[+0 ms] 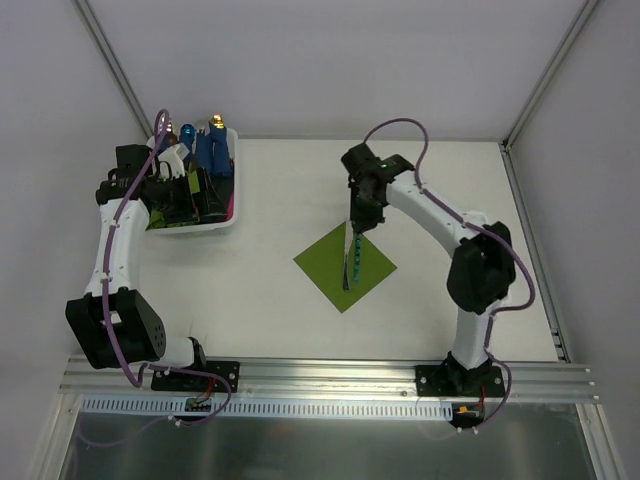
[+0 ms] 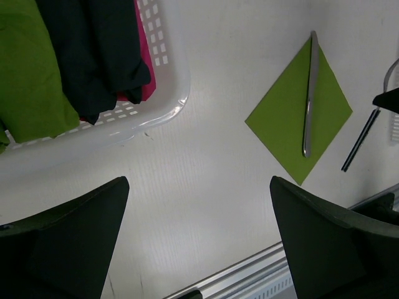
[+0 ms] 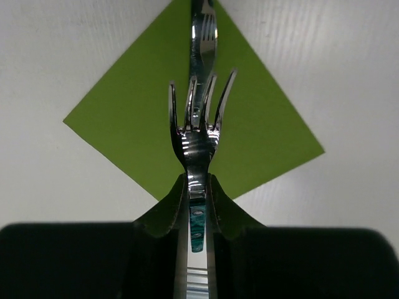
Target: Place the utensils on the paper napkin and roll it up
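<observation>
Right gripper [image 3: 198, 187] clenches one fork [image 3: 196, 118], its tines out over the single green napkin [image 3: 118, 124]. A second utensil [image 2: 310, 93], likely a knife, lies along the napkin's diagonal. Left gripper [image 2: 198, 184] hangs released near the basket [image 2: 168, 109]. Bare surface [image 2: 206, 143] rings the napkin's edges.

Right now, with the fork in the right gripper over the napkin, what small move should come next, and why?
Probably lower the right gripper a little and set the fork down beside the knife. The gripper is shut on the fork's handle, its tines point out over the green napkin, and the knife lies along the napkin's diagonal, so lowering it and then the release seem next.
</observation>
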